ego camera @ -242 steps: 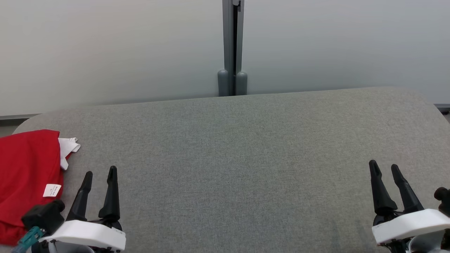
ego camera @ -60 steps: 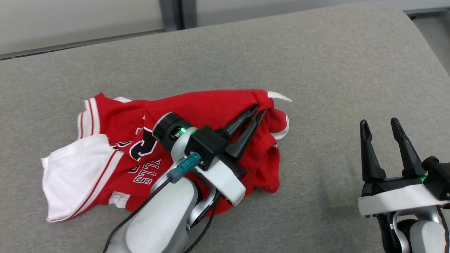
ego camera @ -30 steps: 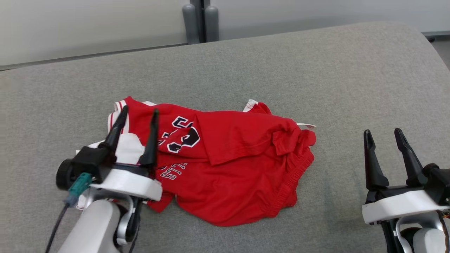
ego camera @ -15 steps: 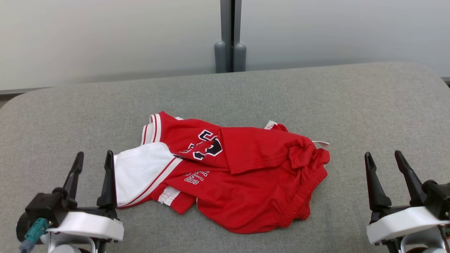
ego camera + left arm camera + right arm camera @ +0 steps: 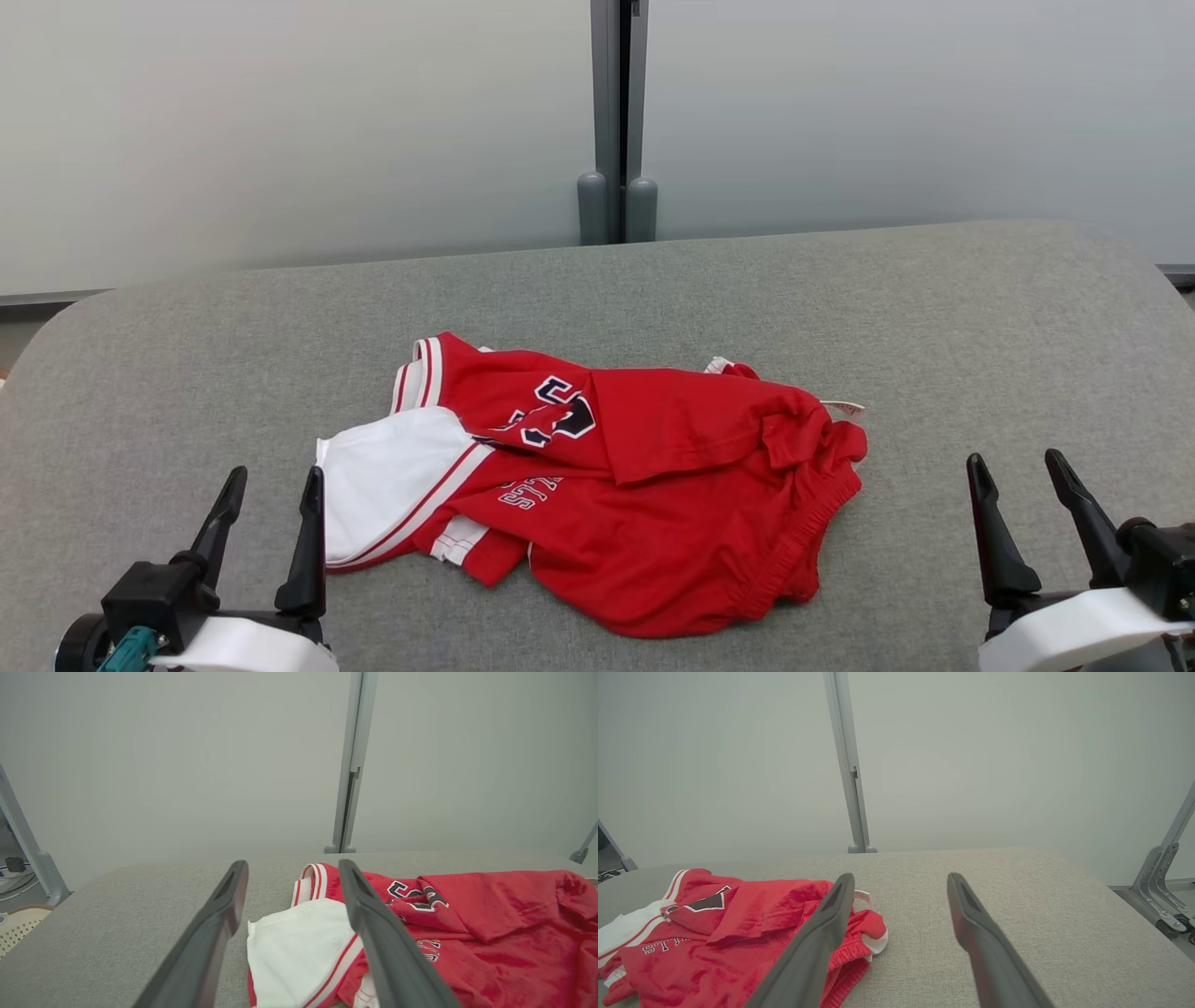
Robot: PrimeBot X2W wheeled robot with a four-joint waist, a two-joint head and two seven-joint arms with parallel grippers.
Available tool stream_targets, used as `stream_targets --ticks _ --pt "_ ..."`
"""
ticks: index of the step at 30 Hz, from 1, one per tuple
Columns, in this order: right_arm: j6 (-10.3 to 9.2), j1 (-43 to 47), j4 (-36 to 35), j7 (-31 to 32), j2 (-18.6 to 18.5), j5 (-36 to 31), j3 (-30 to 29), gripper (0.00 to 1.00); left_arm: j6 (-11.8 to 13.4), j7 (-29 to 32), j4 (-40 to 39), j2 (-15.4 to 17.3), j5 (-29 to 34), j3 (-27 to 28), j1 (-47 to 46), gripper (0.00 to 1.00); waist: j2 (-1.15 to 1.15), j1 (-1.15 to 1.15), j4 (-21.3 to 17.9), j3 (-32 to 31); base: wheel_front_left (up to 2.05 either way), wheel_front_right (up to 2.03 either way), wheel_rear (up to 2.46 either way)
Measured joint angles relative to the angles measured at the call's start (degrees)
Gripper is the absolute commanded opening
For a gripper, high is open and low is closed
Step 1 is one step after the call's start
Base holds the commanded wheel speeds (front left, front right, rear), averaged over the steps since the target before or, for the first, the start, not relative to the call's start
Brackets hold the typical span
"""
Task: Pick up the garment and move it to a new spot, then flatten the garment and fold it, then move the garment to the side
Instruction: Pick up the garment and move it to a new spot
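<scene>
The garment (image 5: 653,485) is a red jersey with white panels and dark lettering, lying crumpled in the middle of the grey padded table (image 5: 840,299). It also appears in the left wrist view (image 5: 467,924) and the right wrist view (image 5: 724,933). My left gripper (image 5: 273,474) stands open at the lower left, just left of the garment's white panel, with nothing between its fingers. My right gripper (image 5: 1016,459) stands open at the lower right, apart from the garment's red hem.
A pale partition wall with a grey post (image 5: 616,121) runs behind the table. The table's corners are rounded. Bare grey surface lies on both sides of the garment. A pale perforated basket (image 5: 16,924) sits off the table's left end.
The head camera has tilted up, so the whole picture shifted. My left gripper, beside the garment a second ago, is still at the lower left. The garment lies still.
</scene>
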Motion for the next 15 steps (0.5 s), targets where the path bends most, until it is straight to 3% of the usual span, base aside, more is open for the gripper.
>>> stream_targets --ticks 15 --pt "0.00 0.1 -0.6 0.2 0.2 0.0 0.2 1.00 1.2 1.3 -1.5 0.5 -0.1 -0.4 0.5 1.00 0.00 0.00 0.0 0.0 0.00 0.00 0.00"
